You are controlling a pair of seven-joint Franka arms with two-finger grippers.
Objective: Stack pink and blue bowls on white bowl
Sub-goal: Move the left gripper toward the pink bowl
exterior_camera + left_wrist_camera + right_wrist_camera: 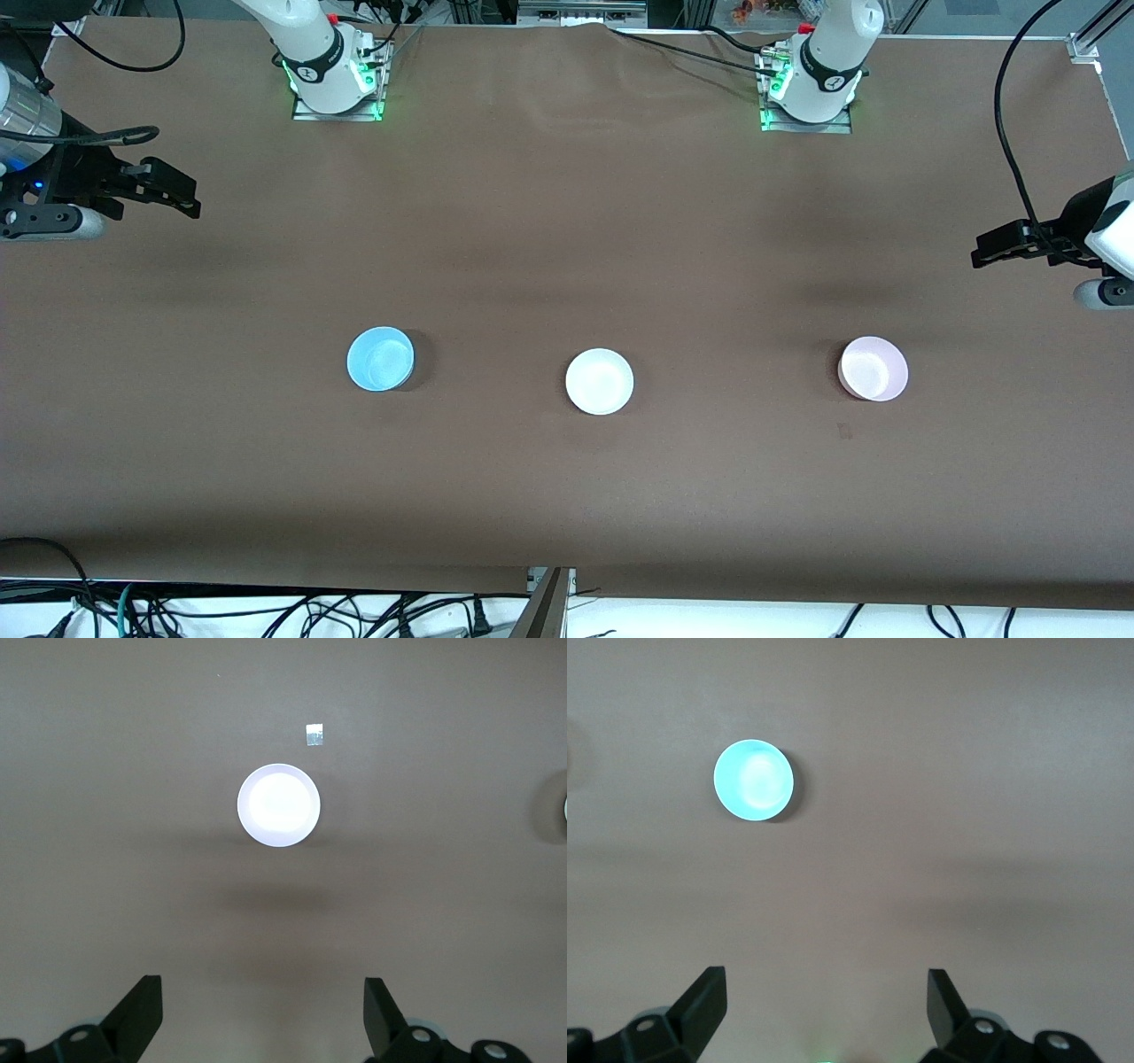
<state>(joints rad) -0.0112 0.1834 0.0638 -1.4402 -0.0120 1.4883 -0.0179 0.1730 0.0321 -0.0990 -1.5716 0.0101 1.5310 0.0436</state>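
Observation:
Three bowls stand upright in a row on the brown table. The white bowl (600, 381) is in the middle. The light blue bowl (380, 359) is toward the right arm's end, and the pale pink bowl (873, 368) is toward the left arm's end. My right gripper (182, 197) hangs open and empty over the right arm's end of the table, apart from the blue bowl (753, 780); its jaws (827, 988) are spread wide. My left gripper (985, 251) hangs open and empty over the left arm's end, apart from the pink bowl (278, 804); it is open too (263, 992).
The two arm bases (335, 84) (808, 93) stand along the table edge farthest from the front camera. A small mark (843, 431) (312, 735) lies on the table near the pink bowl. Cables (266, 611) run below the nearest table edge.

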